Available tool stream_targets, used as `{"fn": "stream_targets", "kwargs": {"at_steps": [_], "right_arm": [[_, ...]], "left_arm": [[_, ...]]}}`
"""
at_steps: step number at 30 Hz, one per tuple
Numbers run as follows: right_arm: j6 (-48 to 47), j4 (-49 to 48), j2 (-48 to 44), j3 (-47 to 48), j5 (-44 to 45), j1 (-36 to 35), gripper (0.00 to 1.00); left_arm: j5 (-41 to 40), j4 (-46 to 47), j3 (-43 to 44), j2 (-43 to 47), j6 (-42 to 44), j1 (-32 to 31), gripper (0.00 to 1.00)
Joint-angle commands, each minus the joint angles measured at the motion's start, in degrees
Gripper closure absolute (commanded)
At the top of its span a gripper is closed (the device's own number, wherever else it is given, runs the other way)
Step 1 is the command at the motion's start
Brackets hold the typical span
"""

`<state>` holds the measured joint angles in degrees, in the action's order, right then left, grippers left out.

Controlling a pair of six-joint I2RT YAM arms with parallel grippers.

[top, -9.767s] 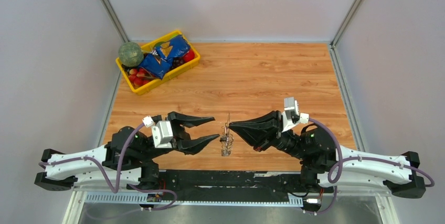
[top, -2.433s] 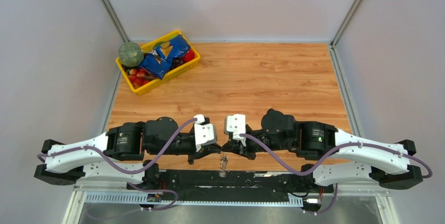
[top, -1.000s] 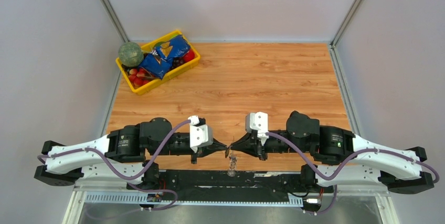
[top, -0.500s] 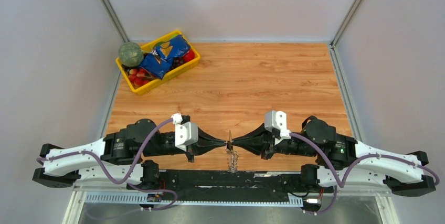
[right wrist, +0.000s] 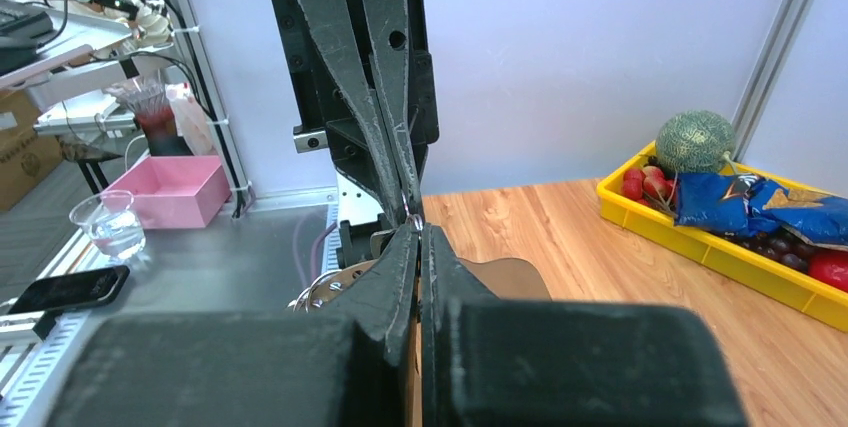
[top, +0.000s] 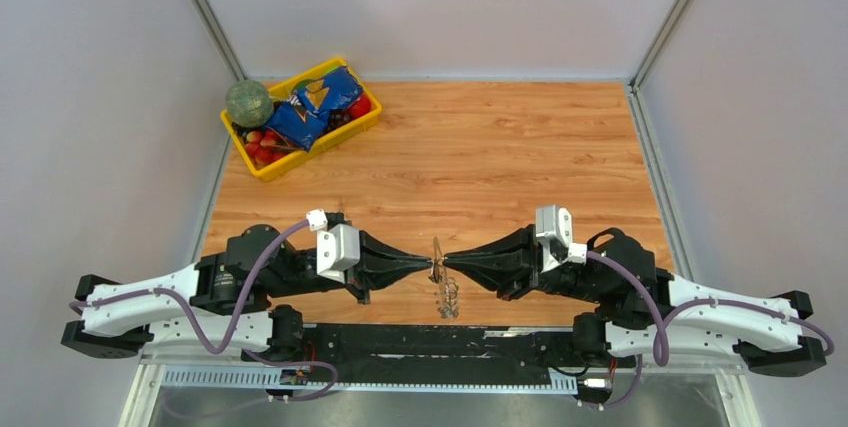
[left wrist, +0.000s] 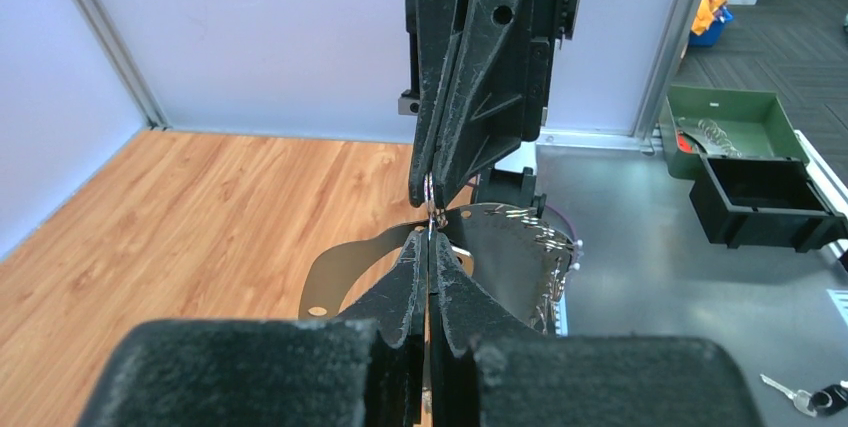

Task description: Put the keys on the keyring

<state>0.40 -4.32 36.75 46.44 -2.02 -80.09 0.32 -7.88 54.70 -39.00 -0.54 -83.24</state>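
**Desk:** What does the overhead give you?

**Me:** I see the left end effector [top: 428, 267] and the right end effector [top: 448, 264] tip to tip over the near edge of the worktop [top: 520, 167]. Each is pressed together on the keyring [top: 443, 285]. It shows edge-on, its long axis running far to near, crosswise to both arms. The keys [top: 451, 303] bunch at the near end. Well apart, in the far left corner, a yellow bin [top: 300, 155] holds a melon [top: 248, 103] and blue snack bags [top: 318, 99].

**Desk:** And the left wrist?

**Me:** The left end effector [left wrist: 428, 239] is closed flat, and the right end effector [left wrist: 430, 187] reaches in from above. A silvery bit of the keyring is nipped between the two tips. The rest spreads out below, with the keys [left wrist: 548, 242] fringing the side toward the grey shelf [left wrist: 650, 297]. My own fingers hide its middle. A loose key [left wrist: 805, 397] with a black head lies on that shelf at lower right, near a green tray [left wrist: 720, 97] and a black tray [left wrist: 765, 219].

**Desk:** Right wrist?

**Me:** The right end effector [right wrist: 418, 232] is shut on the same wire, and the left end effector [right wrist: 408, 205] blocks the view behind it. The keys [right wrist: 305, 299] hang low on the left. The bin [right wrist: 700, 239] and melon [right wrist: 693, 142] sit to the right. Off the worktop I see a pink box [right wrist: 175, 187], a glass [right wrist: 105, 225] and a phone [right wrist: 65, 288].
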Motion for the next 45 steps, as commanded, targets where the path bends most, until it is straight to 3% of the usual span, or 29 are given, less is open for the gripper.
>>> {"fn": "stream_targets", "kwargs": {"at_steps": [1, 13, 18, 26, 45], "right_arm": [[2.2, -15.0, -3.0, -0.2, 4.1, 0.1, 1.00], [4.7, -14.7, -1.7, 1.8, 5.4, 0.1, 1.00], [5.7, -19.7, -2.8, -1.4, 8.2, 0.1, 1.00], [4.9, -33.3, -2.2, -7.4, 8.0, 0.1, 1.00], [-9.2, -73.1, 7.2, -17.5, 3.0, -0.1, 1.00]], "left_arm": [[-0.1, 0.2, -0.2, 0.4, 0.4, -0.2, 1.00], [-5.0, -5.1, 3.2, -3.4, 3.5, -0.2, 1.00], [-4.8, -4.3, 3.2, -4.0, 3.7, -0.2, 1.00], [-4.0, -0.8, 3.5, -6.1, 3.7, -0.2, 1.00], [5.0, 7.0, 4.2, -7.7, 0.9, -0.2, 1.00]]}}
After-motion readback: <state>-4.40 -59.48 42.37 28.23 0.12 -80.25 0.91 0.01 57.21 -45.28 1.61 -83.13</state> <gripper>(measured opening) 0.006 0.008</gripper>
